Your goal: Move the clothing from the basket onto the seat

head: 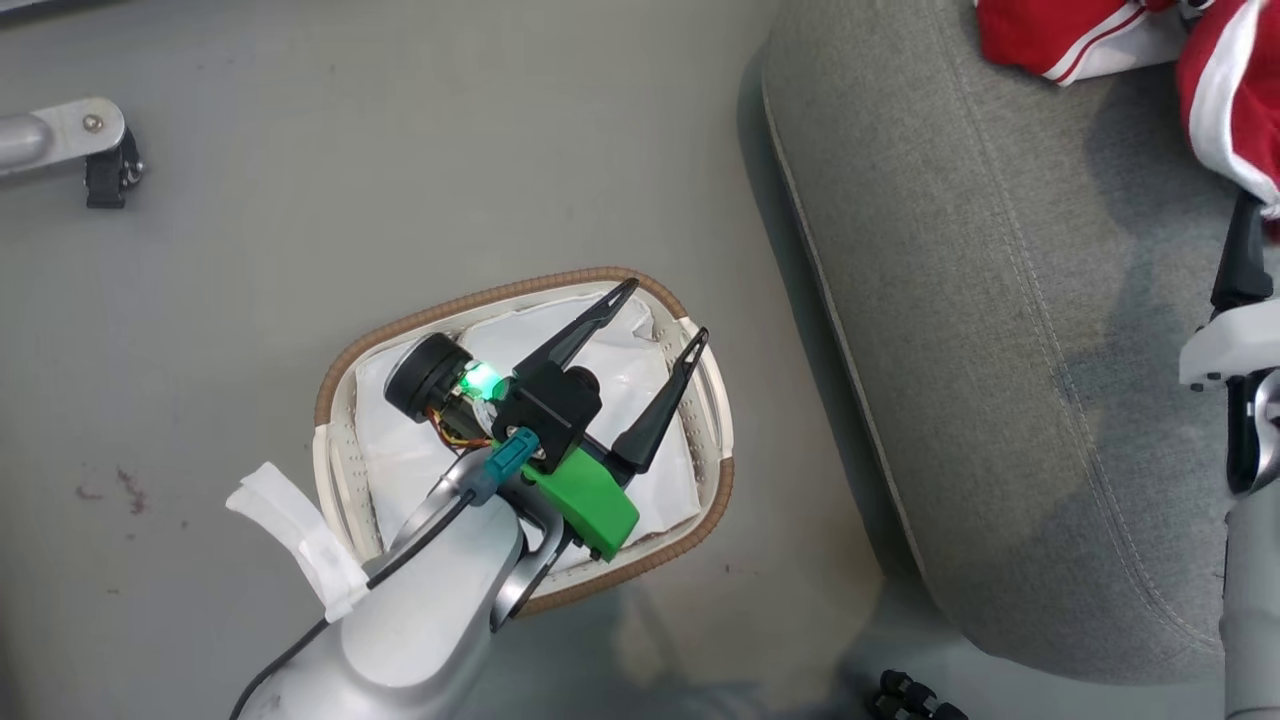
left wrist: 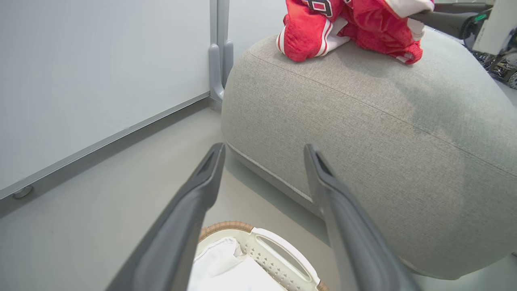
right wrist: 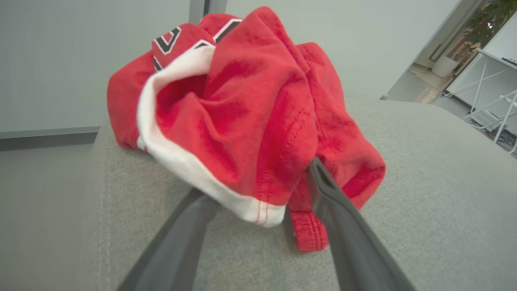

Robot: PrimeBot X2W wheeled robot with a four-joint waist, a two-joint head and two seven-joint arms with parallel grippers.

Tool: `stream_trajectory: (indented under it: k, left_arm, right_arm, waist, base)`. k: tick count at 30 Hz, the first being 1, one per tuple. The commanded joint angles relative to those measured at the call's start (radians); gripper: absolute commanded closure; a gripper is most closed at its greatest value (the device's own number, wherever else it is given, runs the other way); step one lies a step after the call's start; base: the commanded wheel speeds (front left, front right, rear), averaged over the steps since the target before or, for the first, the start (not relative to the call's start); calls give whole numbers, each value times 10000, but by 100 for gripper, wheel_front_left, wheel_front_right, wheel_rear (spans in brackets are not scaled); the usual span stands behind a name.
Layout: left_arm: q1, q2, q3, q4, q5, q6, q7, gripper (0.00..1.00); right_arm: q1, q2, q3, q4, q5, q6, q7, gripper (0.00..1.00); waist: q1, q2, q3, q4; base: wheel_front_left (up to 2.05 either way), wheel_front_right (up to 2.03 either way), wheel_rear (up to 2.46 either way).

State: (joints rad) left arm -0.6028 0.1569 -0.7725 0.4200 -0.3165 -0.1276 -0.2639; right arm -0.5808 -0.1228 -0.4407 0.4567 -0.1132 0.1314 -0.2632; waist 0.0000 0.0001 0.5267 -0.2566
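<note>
Grey floor [head: 300,200]; pale partition wall [left wrist: 80,72] behind.

Clothing [head: 1060,40] up on the seat [head: 1000,350], basket [head: 520,288] showing its liner [head: 400,460]
Left hand [head: 665,310] hangs over the woven-rim basket on the grey floor [head: 300,200], fingers spread wide; the red-and-white stuff is bunched at the seat's top-right corner.

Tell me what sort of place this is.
Probably an office or lab room, not a home: a bare grey floor, a pale partition panel, and white-legged tables with a potted plant beyond the grey seat.
</note>
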Motion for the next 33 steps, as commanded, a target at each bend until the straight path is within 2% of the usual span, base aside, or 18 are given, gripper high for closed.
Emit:
stream_trajectory:
  k: [1,13,21,28,33]
  left_arm:
    - [204,-23,63,-11,-92,0,-7,0]
    - [728,-347,488,-110,-278,-27,-7,0]
    - [1125,-596,1133,-298,-246,-35,-7,0]
    - [1614,-831,2166,-529,-173,-5,-7,0]
    - [2171,-949,3212,-750,-145,88,-6,0]
  right_arm:
    - [289,33,105,-105,56,-15,-21,0]
    - [1699,81,678,-1058,189,-15,-21,0]
    - [1377,-354,1094,-1377,214,-15,-21,0]
    - [670,-406,1721,-974,254,-15,-21,0]
    - [400,-62,2109,-702,336,-15,-22,0]
  waist:
    - [0,-1,-290,-97]
    - [0,-1,-1286,161]
    - [0,-1,-1913,505]
    - [0,-1,-2590,1050]
    - [0,-1,-3073,1513]
  base:
    - [0,0,0]
    - [0,0,0]
    - [0,0,0]
    - [0,0,0]
    - [0,0,0]
